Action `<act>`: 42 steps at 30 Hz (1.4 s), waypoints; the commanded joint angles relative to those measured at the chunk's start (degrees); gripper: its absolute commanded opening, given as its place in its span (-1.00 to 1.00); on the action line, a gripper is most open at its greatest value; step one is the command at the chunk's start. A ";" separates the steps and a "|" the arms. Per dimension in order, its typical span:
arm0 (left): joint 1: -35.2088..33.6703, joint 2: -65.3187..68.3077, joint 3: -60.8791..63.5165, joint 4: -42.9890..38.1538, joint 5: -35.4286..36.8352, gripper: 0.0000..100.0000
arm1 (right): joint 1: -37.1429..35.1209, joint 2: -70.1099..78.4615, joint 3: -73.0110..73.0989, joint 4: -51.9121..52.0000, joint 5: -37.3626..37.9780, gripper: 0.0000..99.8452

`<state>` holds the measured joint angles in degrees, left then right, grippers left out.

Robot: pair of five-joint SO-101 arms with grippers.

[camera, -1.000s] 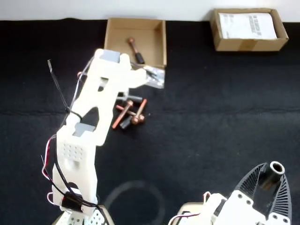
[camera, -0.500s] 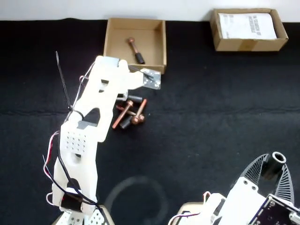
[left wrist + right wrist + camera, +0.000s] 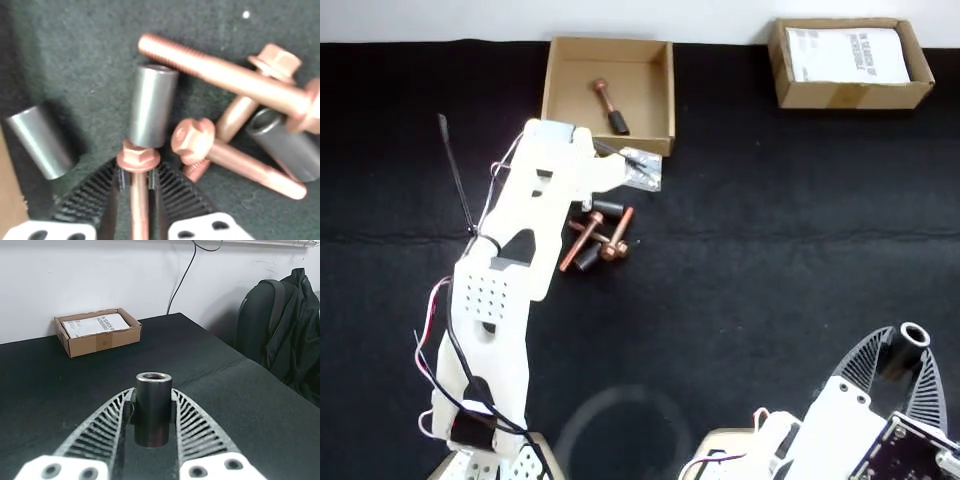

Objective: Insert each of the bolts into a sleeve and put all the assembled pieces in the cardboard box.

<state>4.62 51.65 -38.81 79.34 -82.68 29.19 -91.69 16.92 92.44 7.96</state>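
Observation:
My left gripper [image 3: 136,172] is shut on the shank of a copper bolt [image 3: 138,159], whose hex head sits just below the end of a grey sleeve [image 3: 152,107] lying on the black mat. Around it lie more copper bolts [image 3: 225,75] and two other sleeves [image 3: 40,140]. From above, the left arm [image 3: 555,170] hangs over this pile [image 3: 595,238], just in front of the open cardboard box [image 3: 558,95], which holds one bolt in a sleeve [image 3: 608,107]. My right gripper [image 3: 152,400] is shut on an upright dark sleeve [image 3: 153,407], at the near right [image 3: 908,350].
A second cardboard box [image 3: 848,88] with a printed sheet stands at the far right corner. In the right wrist view a dark backpack [image 3: 282,325] sits beyond the table's edge. Open black mat [image 3: 770,250] lies between the two arms.
The left arm has shifted slightly over the pile. The right gripper with its sleeve has shifted slightly away from the near edge.

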 commanded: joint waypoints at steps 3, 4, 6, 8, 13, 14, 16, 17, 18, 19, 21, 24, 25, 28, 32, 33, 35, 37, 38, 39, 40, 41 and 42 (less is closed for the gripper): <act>1.80 -5.41 -0.84 5.89 4.75 -0.98 | 0.66 0.04 -0.40 -0.92 0.18 -0.99; 2.42 -6.64 -0.84 6.15 6.86 -0.98 | 0.66 0.04 -0.40 -0.84 0.18 -0.99; 3.47 -9.01 -0.84 7.03 11.69 -0.98 | 0.66 0.04 -0.40 -0.84 0.18 -0.99; 4.88 -11.47 -0.75 8.00 16.62 -0.98 | 0.66 0.04 -0.40 -0.84 0.18 -0.99; 9.54 -19.38 -0.75 11.08 29.71 -0.98 | 0.40 0.04 0.04 -0.84 -2.81 -0.99; 10.68 -21.67 -0.75 11.52 33.58 -0.98 | 0.22 0.04 0.04 -0.84 -4.40 -0.99; 12.97 -26.86 -0.75 12.40 42.29 -0.98 | 0.22 0.04 0.04 -0.84 -5.63 -0.99; 13.93 -29.58 -0.75 12.66 46.77 -0.98 | 0.22 0.04 0.04 -0.84 -5.80 -0.99; 14.90 -32.48 -0.66 12.66 51.16 -0.98 | 0.22 0.04 0.04 -0.84 -5.80 -0.99; 15.52 -35.21 -0.66 12.66 54.86 -0.98 | 0.22 0.04 0.04 -0.84 -5.80 -0.99; 16.13 -40.40 -0.66 12.57 59.69 -0.98 | 0.22 0.04 0.04 -0.84 -5.80 -0.99; 15.96 -46.90 -0.48 12.31 61.01 -0.98 | 0.13 0.22 1.27 -1.01 -5.89 -0.99; 15.87 -48.48 -0.40 12.48 61.10 -0.98 | 0.13 0.22 2.59 -1.36 -5.89 -0.99; 15.60 -52.70 -0.40 12.57 61.19 -0.98 | -2.68 0.31 7.96 -1.89 -5.98 -0.99; 14.90 -56.48 -0.40 12.40 71.12 -0.98 | -12.79 0.04 17.63 -7.87 -10.37 -0.99; 14.99 -57.01 -0.40 12.31 74.81 -0.98 | -15.08 0.04 19.74 -9.98 -12.48 -0.99; 14.99 -57.98 -0.40 12.22 82.11 -0.98 | -20.18 0.04 24.57 -15.87 -16.00 -0.99; 15.08 -58.59 -0.66 12.13 87.65 -0.98 | -25.36 0.04 29.67 -22.55 -18.02 -0.99; 15.08 -58.95 -0.66 12.13 89.85 -0.98 | -27.82 0.04 32.22 -25.80 -18.64 -0.99; 14.99 -59.21 -0.57 12.13 91.78 -0.98 | -30.11 0.04 34.68 -28.97 -19.08 -0.99; 14.99 -59.21 -0.48 12.13 93.54 -0.98 | -32.40 0.04 37.23 -32.22 -19.43 -0.99; 14.99 -59.03 -0.48 12.13 95.03 -0.98 | -34.42 0.04 39.69 -35.38 -19.60 -0.99; 14.90 -58.86 -0.48 12.13 96.44 -0.98 | -36.44 0.04 42.24 -38.46 -19.60 -0.99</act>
<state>20.00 -4.97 -38.73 91.74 9.54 -1.58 -91.60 53.58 63.16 -10.77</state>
